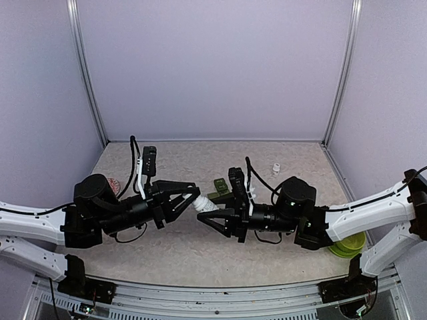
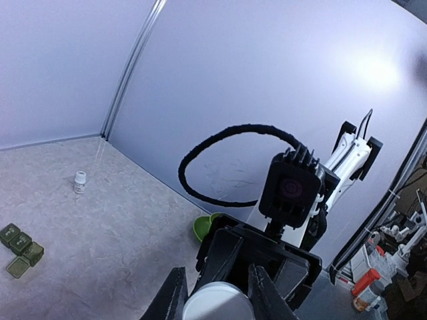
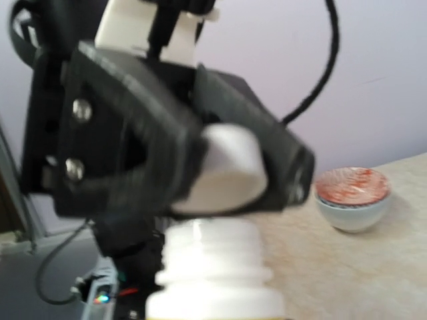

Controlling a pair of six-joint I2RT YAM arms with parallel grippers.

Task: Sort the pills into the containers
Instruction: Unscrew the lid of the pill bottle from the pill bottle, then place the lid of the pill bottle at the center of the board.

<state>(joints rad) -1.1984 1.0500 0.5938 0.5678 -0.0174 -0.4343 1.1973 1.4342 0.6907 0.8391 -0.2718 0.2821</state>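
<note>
White pill bottle in mid-air over the middle of the worktop, between the two grippers. Lies tilted, neck end higher than the base. Body end pinched in the right gripper, jaws closed against it. Ridged, threaded neck points toward the left arm and fills the bottom of the right wrist view.

White cap right at the mouth of the neck, slightly tilted, clamped between the black fingers of the left gripper. Contact between cap and neck: impossible to tell, with only a thin line between them in the right wrist view. Shows in the left wrist view as a white disc at the bottom edge, a dark finger on either side.

Green pill organiser flat on the worktop just behind the bottle and beside the right gripper's far side. Appears in the left wrist view as a short row of square compartments.

Small white bottle farther back and to the right. Stands upright, well apart from both arms.

Red-and-white patterned bowl on the left side of the worktop, behind the left arm and mostly hidden by it from above.

Lime-green bowl at the right edge, partly covered by the right arm.
</note>
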